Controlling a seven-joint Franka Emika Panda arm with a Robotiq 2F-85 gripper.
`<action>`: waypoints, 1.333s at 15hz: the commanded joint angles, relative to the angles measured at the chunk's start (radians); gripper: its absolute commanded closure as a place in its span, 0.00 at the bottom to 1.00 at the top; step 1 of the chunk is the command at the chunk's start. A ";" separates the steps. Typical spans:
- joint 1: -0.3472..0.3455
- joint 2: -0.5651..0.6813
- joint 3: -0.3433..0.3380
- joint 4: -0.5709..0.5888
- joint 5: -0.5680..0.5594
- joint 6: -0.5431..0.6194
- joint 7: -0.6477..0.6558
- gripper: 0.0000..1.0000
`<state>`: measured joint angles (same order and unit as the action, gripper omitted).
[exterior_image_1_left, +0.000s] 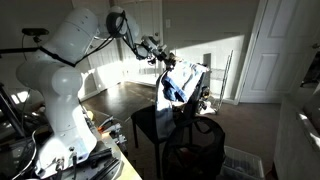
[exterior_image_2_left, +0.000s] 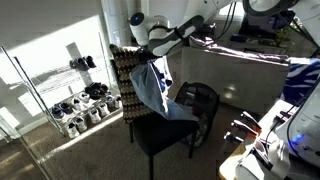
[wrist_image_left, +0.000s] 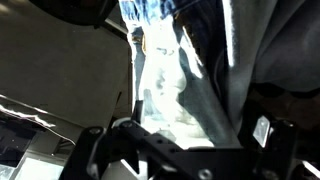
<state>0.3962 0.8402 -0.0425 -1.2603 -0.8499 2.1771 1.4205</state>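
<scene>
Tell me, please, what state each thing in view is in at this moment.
gripper: open, at the top of the garment, gripping nothing.
denim garment: draped over the chair's backrest, hanging down.
chair: upright on the floor.
shoe rack: standing by the wall, shoes on its shelves.
door: closed.

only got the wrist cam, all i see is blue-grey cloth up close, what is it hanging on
observer: The cloth is draped over the backrest of a black chair.
operator: is the gripper on it
observer: The gripper is at the cloth's top edge with its jaws open. I cannot tell whether it touches.
operator: anything close by
observer: Rows of shoes are lined up behind the chair's backrest.
</scene>
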 joint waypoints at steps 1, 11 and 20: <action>-0.023 0.064 0.020 0.076 0.039 0.054 -0.067 0.00; -0.028 0.123 -0.041 0.114 0.079 0.060 -0.067 0.40; -0.012 0.050 -0.051 0.049 0.043 0.059 -0.033 0.97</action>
<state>0.3780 0.9588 -0.0918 -1.1404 -0.7930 2.2203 1.3829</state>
